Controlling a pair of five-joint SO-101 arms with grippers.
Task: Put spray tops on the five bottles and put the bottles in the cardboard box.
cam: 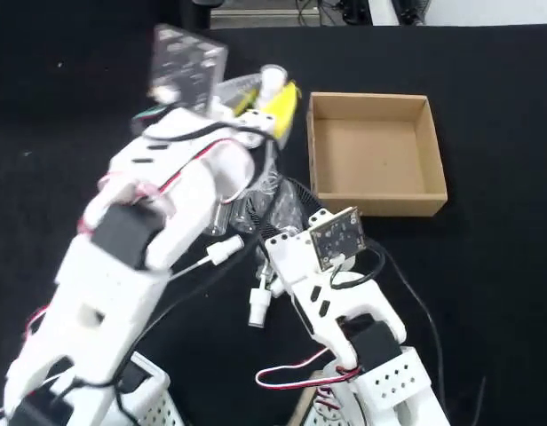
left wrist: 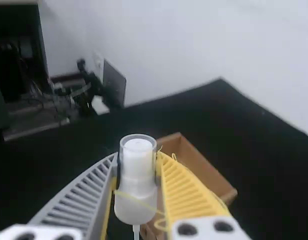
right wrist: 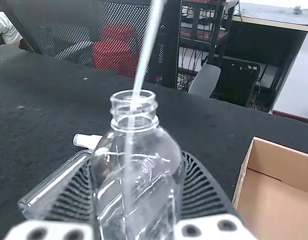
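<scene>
My left gripper (left wrist: 136,162) is shut on a white spray top (left wrist: 136,181), held between its grey and yellow fingers. In the high view this left gripper (cam: 272,99) hangs above the table left of the cardboard box (cam: 376,155). The top's thin dip tube (right wrist: 144,65) runs down into the open neck of a clear bottle (right wrist: 136,170). My right gripper (right wrist: 139,167) is shut on that upright bottle (cam: 272,206), directly below the spray top (cam: 272,82).
Two loose spray tops (cam: 225,251) (cam: 258,306) lie on the black table in front of the bottle. One spray top (right wrist: 86,141) and another clear bottle (right wrist: 46,195) lie beside my right gripper. The open box (right wrist: 279,185) is near the bottle.
</scene>
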